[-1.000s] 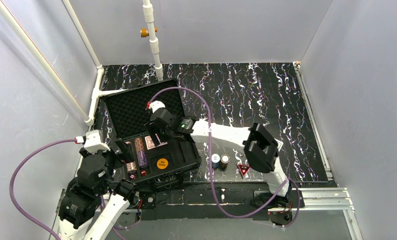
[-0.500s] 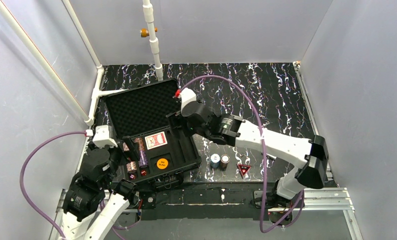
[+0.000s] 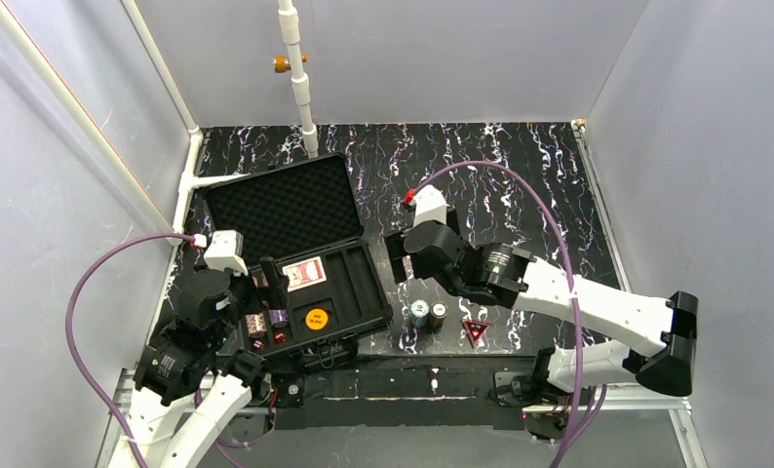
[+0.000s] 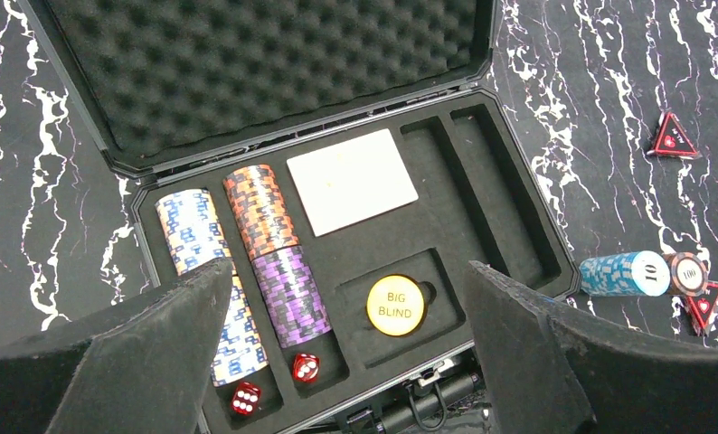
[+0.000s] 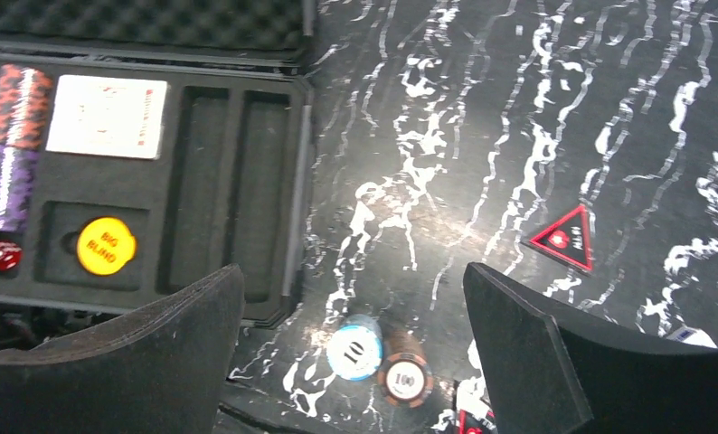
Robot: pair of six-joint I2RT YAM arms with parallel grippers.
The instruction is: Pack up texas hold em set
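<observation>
The black case (image 3: 374, 292) lies open at the left, its foam lid (image 3: 276, 203) laid back. Its tray holds chip stacks (image 4: 260, 210), a red card deck (image 3: 304, 275), an orange "Big Blind" disc (image 4: 396, 305) and two red dice (image 4: 306, 366). A blue chip stack (image 5: 354, 348) and a brown one (image 5: 403, 375) lie on the table right of the case, with a red triangle (image 5: 565, 237) beyond them and another (image 4: 706, 303) beside them. My right gripper (image 5: 355, 334) is open and empty above the two loose stacks. My left gripper (image 4: 351, 344) is open and empty over the tray's left end.
Two long slots (image 4: 482, 194) at the tray's right side are unfilled. A white pipe (image 3: 298, 83) stands at the back and grey walls close in the black marbled table (image 3: 520, 185). The case latch (image 4: 432, 398) faces the arm bases.
My right arm pulled off the tray, leaving the red deck in its slot, and swung right to hover over the loose chip stacks. My left arm shifted slightly up and right.
</observation>
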